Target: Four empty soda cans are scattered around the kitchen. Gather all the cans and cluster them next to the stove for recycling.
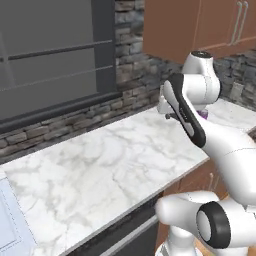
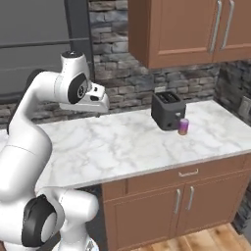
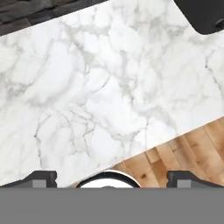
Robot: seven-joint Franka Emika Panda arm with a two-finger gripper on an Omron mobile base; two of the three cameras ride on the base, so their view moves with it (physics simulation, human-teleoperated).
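In the left base view the arm hides most of the purple soda can [image 1: 203,114], a sliver showing at about three o'clock on the marble counter [image 1: 100,170]. In the right base view the can stands upright just beside the black toaster [image 2: 167,110], well apart from the gripper [image 2: 100,105], lying toward its three o'clock along the counter. In the hand view the finger tips [image 3: 40,178] stand wide, released and empty, above bare marble; the toaster's dark corner sits at one o'clock.
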